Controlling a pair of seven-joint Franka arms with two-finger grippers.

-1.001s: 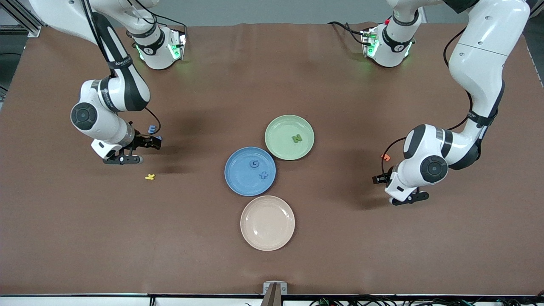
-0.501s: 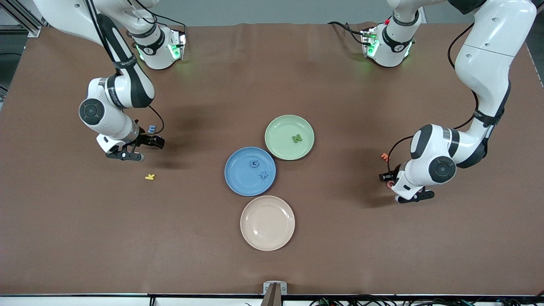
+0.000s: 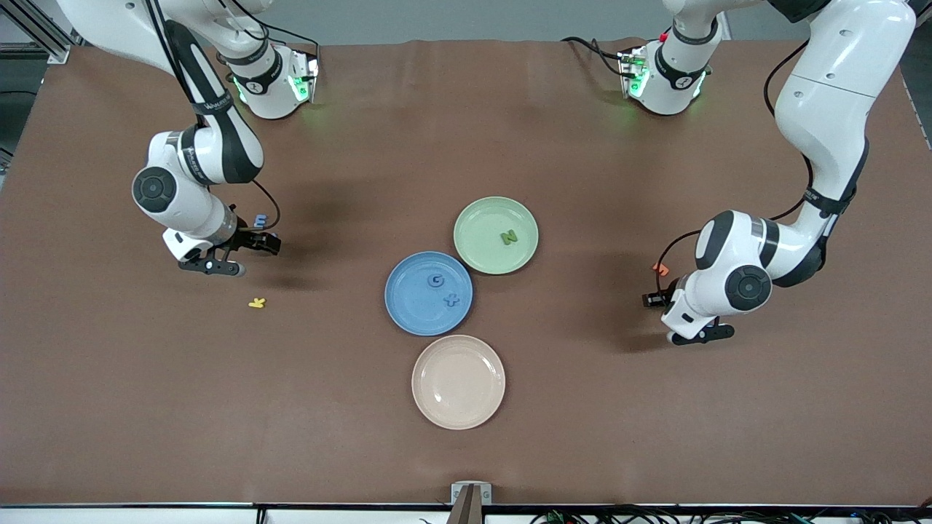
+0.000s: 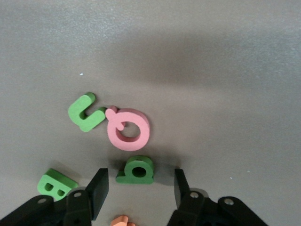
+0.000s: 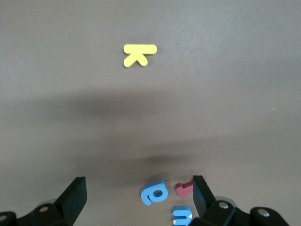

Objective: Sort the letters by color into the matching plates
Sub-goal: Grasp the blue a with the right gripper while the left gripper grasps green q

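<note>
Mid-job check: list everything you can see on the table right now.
Plates: 3, mid-table; blue plate, green plate, cream-pink plate nearest the front camera.
Blue letters: 4; G and X-like on the blue plate; blue a and E on the table by the right gripper.
Green letters: 4; N on the green plate; u, green a, B by the left gripper.
Other letters: 4; yellow letter, red letter toward the right arm's end; pink letter, orange letter toward the left arm's end.
Left gripper: fingers astride the green a.
Right gripper: open, beside the blue a.
</note>
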